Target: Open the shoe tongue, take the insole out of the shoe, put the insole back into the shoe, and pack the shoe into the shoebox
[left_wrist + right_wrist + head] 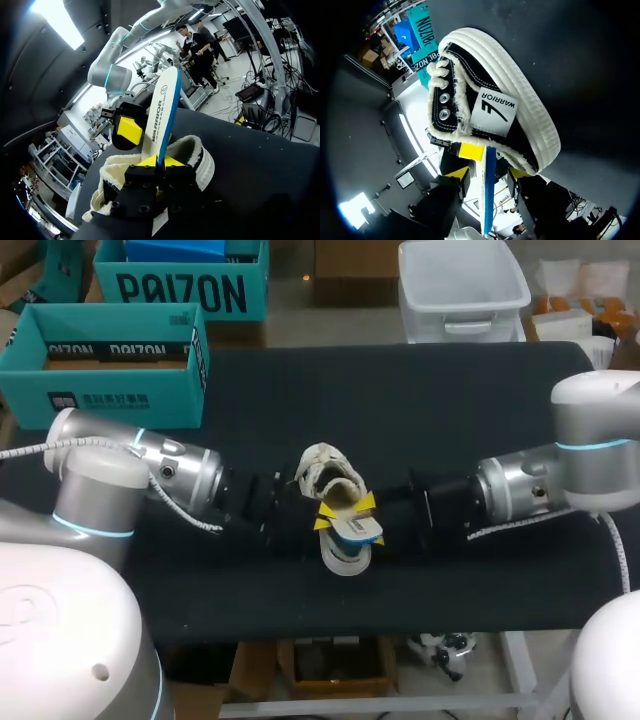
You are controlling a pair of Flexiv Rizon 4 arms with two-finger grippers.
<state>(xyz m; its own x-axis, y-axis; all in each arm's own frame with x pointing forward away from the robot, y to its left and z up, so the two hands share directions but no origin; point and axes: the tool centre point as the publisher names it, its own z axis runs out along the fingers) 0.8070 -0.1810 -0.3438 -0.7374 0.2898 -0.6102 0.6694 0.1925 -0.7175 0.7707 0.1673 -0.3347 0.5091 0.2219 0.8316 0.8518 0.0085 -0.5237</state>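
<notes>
From above, the shoe point(328, 472) lies mid-table point(480, 410), with the insole point(355, 530) standing out at its near end and the shoebox point(100, 400) at far left. Left wrist view: the left gripper point(160, 161) pinches the insole. Right wrist view: the right gripper point(487, 173) is half open around it.

I count 1 shoe point(325, 472) and 1 insole point(356, 531) on the 1 table point(450, 390), plus 2 open teal boxes point(100, 400). There are 2 arms, the left arm point(150, 475) and the right arm point(530, 485). That makes 2 grippers, the left gripper point(160, 161) and the right gripper point(487, 173), with 2 yellow tips each, 4 in all.
</notes>
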